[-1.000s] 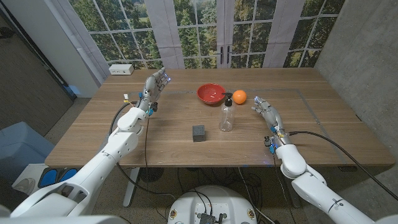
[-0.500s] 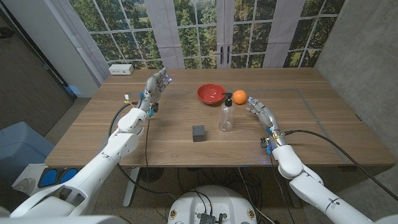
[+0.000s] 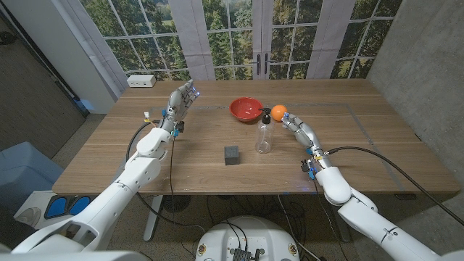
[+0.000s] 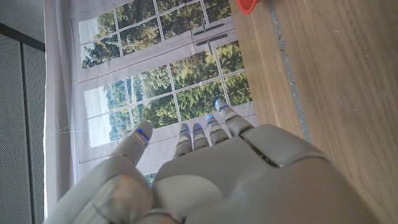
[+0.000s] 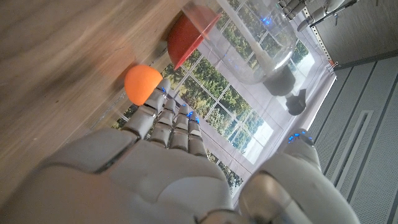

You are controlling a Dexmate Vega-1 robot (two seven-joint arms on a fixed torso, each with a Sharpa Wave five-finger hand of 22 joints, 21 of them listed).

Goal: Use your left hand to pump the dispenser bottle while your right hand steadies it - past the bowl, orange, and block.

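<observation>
- We see the clear plastic dispenser bottle with a black pump top (image 3: 264, 135) standing upright near the middle of the brown wooden surface (image 3: 377, 156); in the right wrist view the bottle (image 5: 245, 50) looms close ahead of the fingers.
- Just behind the bottle sits the round orange fruit (image 3: 279, 112), and beside that, toward the robot's left, the red round bowl (image 3: 246, 109); the orange (image 5: 143, 84) and the bowl (image 5: 189, 37) also show in the right wrist view.
- The small dark grey cube block (image 3: 231, 154) lies on the near side of the bottle, toward the robot's left, apart from it.
- Our right hand (image 3: 298, 129) is near the bottle on its right side, fingers spread and holding nothing; we cannot tell from the head view whether a fingertip touches the bottle. In its own wrist view the right hand (image 5: 180, 168) shows its thumb held apart from the other fingers (image 5: 171, 121).
- Our left hand (image 3: 179, 100) is raised well apart from the bottle over the far left part of the surface, fingers apart and gripping nothing; the left wrist view shows the left hand (image 4: 217, 171) with fingers extended.
- A small white box (image 3: 141, 81) sits at the far left corner of the surface.
</observation>
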